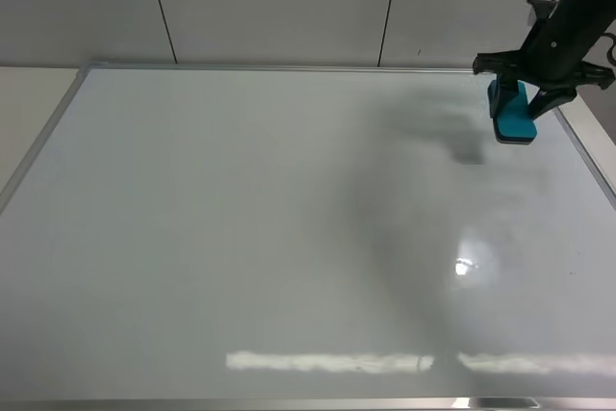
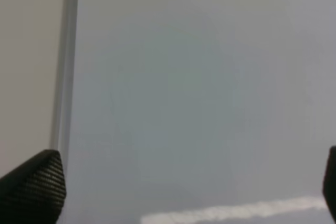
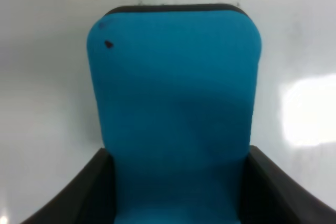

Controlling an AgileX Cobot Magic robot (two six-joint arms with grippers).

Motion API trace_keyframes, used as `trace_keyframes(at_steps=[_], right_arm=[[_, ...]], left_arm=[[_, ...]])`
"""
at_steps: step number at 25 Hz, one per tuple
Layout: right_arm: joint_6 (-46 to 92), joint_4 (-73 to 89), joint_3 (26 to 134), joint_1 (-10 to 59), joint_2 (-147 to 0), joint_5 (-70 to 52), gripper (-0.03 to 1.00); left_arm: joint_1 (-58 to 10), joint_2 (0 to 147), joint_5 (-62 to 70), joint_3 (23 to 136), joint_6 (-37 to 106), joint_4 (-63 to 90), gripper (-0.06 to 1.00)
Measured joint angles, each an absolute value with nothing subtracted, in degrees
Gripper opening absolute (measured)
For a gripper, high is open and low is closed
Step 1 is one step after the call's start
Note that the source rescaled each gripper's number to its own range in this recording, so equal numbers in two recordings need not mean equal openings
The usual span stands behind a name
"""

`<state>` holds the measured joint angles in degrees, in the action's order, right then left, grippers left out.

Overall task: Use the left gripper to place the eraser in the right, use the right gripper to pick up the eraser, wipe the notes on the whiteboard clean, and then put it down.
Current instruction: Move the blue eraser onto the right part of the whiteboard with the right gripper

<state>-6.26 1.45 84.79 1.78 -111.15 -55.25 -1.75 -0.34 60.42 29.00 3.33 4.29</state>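
The whiteboard (image 1: 241,238) fills the exterior high view, glossy white with a thin silver frame. No red notes show on it. My right gripper (image 1: 522,103) is at the board's far right corner, shut on the teal-blue eraser (image 1: 512,120), which points down toward the board. Its shadow falls on the board to the left. In the right wrist view the eraser (image 3: 176,103) sits between the two black fingers (image 3: 79,195), its dark felt edge at the far end. My left gripper (image 2: 178,192) is open and empty over the board, by the frame (image 2: 65,61). It is out of the exterior high view.
A beige table surface (image 1: 29,103) lies left of the board. A panelled wall (image 1: 279,7) stands behind it. The board's right frame edge (image 1: 589,156) runs close under the right gripper. Light glare (image 1: 467,265) marks the board's lower right.
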Motion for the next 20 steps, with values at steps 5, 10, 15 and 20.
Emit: trace_keyframes(at_steps=[5, 10, 15, 20], right_arm=[[-7.5, 0.6, 78.0, 5.5, -104.5, -54.8, 0.06], [-10.7, 3.3, 60.9, 7.2, -94.5, -44.8, 0.06], [-12.5, 3.9, 48.5, 8.9, -89.3, -39.8, 0.06], [-15.7, 1.3, 41.0, 11.2, -89.2, -35.0, 0.06]], left_arm=[[-1.7, -0.3, 60.4, 29.0, 3.3, 4.3, 1.00], [-1.7, -0.3, 60.4, 29.0, 3.3, 4.3, 1.00], [-1.7, -0.3, 60.4, 29.0, 3.3, 4.3, 1.00], [-1.7, -0.3, 60.4, 29.0, 3.3, 4.3, 1.00]])
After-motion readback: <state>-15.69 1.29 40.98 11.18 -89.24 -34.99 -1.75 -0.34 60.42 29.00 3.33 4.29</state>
